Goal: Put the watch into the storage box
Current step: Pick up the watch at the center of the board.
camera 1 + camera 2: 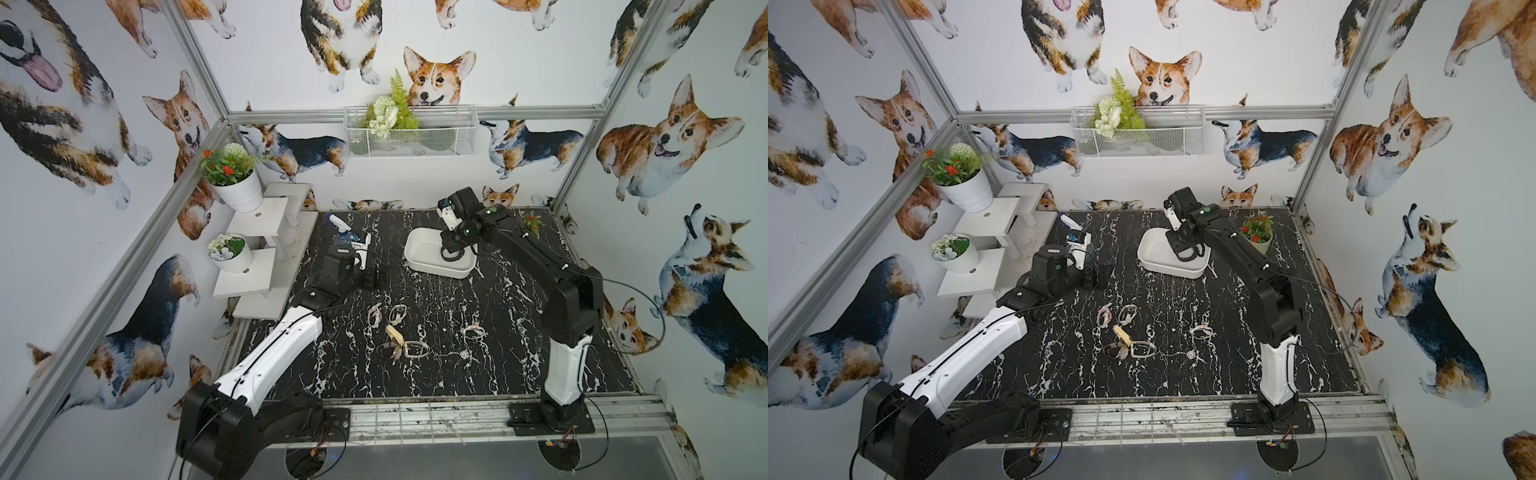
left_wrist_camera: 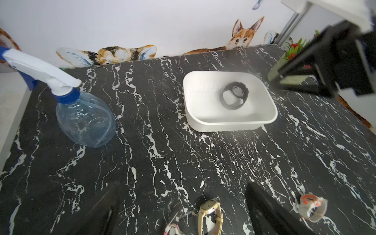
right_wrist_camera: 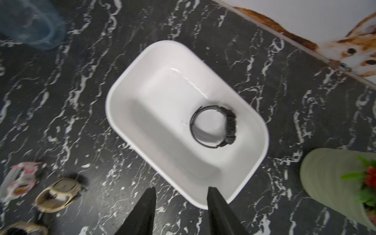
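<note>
The storage box point(image 1: 415, 259) point(image 1: 1148, 259) point(image 2: 230, 124) point(image 3: 126, 85) is a white rounded tub at the back middle of the black marble table. A black watch point(image 2: 231, 106) point(image 3: 231, 128) lies on its floor, near one end. Just above the box, my right gripper point(image 1: 451, 247) point(image 1: 1185, 248) point(image 3: 181, 189) is open with nothing between its fingers, clear of the watch. To the left of the box my left gripper point(image 1: 376, 274) point(image 1: 1100, 272) point(image 2: 182, 184) hangs wide open and empty over bare table.
Several other watches lie mid-table, among them a beige one point(image 2: 210, 211) point(image 1: 398, 312) and an orange-and-white one point(image 2: 312, 207) point(image 1: 473, 331). A spray bottle point(image 1: 343, 232) point(image 2: 85, 120) stands back left by a white stepped shelf point(image 1: 266, 249). A green plant pot point(image 1: 1258, 239) point(image 3: 329, 179) stands right of the box.
</note>
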Motion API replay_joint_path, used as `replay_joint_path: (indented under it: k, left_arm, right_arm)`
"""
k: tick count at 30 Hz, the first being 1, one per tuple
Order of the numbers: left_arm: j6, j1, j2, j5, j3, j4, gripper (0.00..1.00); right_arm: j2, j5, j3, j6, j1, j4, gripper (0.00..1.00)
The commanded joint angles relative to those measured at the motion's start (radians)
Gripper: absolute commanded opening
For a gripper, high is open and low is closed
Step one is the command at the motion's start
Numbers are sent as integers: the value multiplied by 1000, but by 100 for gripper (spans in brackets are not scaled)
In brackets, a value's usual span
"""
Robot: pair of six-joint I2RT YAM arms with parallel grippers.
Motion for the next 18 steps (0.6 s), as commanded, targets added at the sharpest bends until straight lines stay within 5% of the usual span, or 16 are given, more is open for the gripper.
replay_joint_path:
  k: [1, 8, 18]
  left_arm:
    - [-20, 1, -15, -120, -1, 8, 100]
    - [-35, 1, 4, -164, 5, -9, 100]
    - [-47, 4, 3, -217, 7, -46, 100]
  right_arm:
    - [-140, -262, -217, 10, 45, 167, 48]
    - [-171, -365, -383, -42, 160, 237, 51]
    - [62, -360, -302, -103, 245, 307, 51]
